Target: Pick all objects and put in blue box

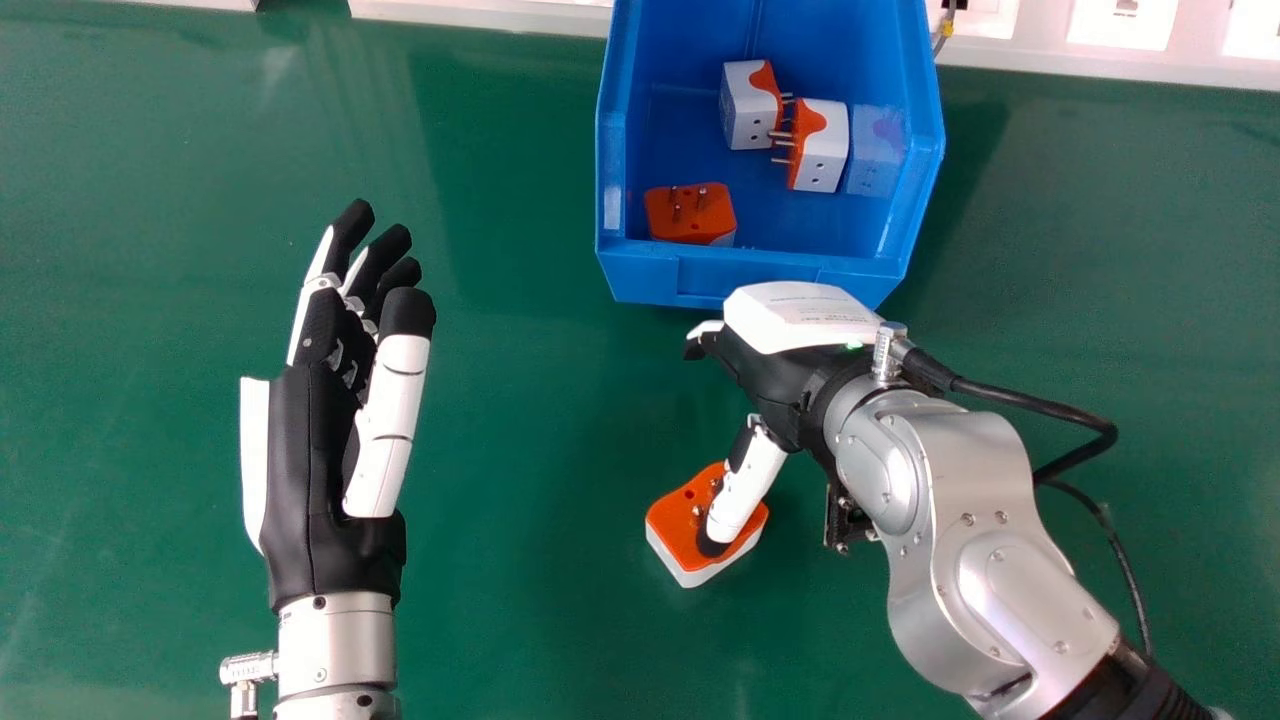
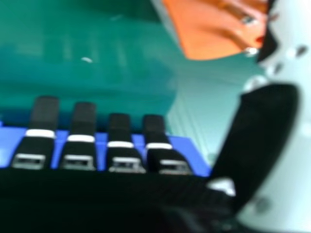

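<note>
We judge this the pickup stage: our right hand (image 1: 775,370), released, fingers extended, angles across the green counter (image 1: 500,500), its thumb over an orange-and-white plug adapter (image 1: 673,522) near the blue box (image 1: 770,272). Next, we must close securely around it before lifting. Our left hand (image 1: 315,440) idles at the head view's left.

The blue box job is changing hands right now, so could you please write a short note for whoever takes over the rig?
Left hand: open, empty, at the head view's left.
Right hand: open, thumb over an orange-and-white adapter lying prongs up on the green table.
Done: three adapters in the blue box.
Left: grasp the table's adapter and box it.
</note>
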